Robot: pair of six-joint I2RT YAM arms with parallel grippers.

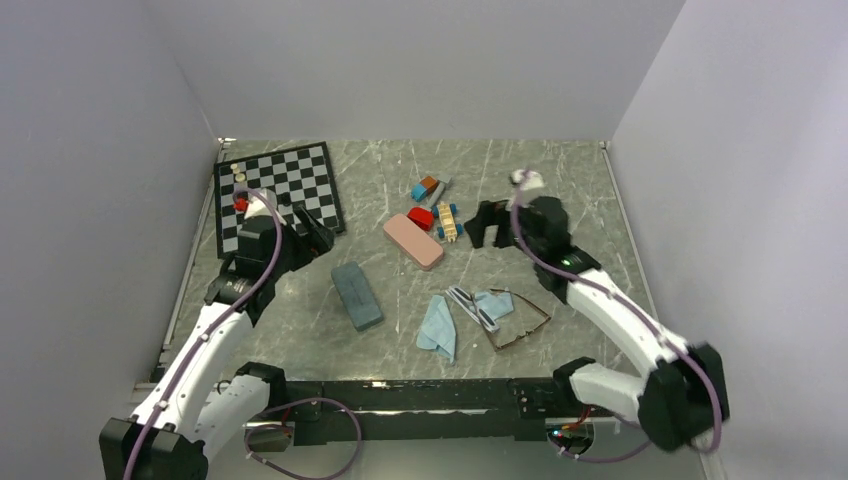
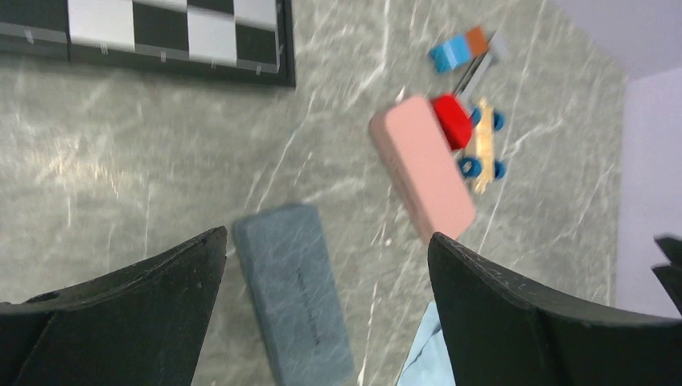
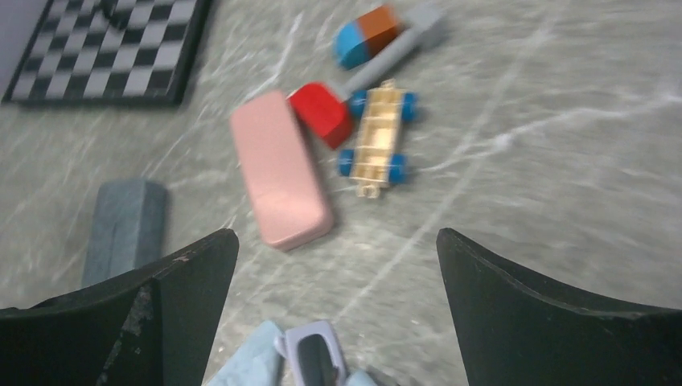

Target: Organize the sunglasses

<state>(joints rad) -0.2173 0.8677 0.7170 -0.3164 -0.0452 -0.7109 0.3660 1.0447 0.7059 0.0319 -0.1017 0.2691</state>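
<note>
left pincer [image 1: 311,226] and right pincer [image 1: 487,233] both gape, released, grasping nothing; reddish-brown sunglasses [image 1: 522,322] lie near the counter's [image 1: 390,170] front, pale-framed sunglasses [image 1: 473,306] just beside, against a blue cloth [image 1: 496,303]

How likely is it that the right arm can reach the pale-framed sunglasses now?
Likely yes: the right gripper is open, and the pale-framed sunglasses lie uncovered against a light blue cloth, close below it in its wrist view, nothing between.

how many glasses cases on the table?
2. The pink case lies mid-table beside the red block. The blue case lies to its left, nearer the arms. None looks hidden.
</note>
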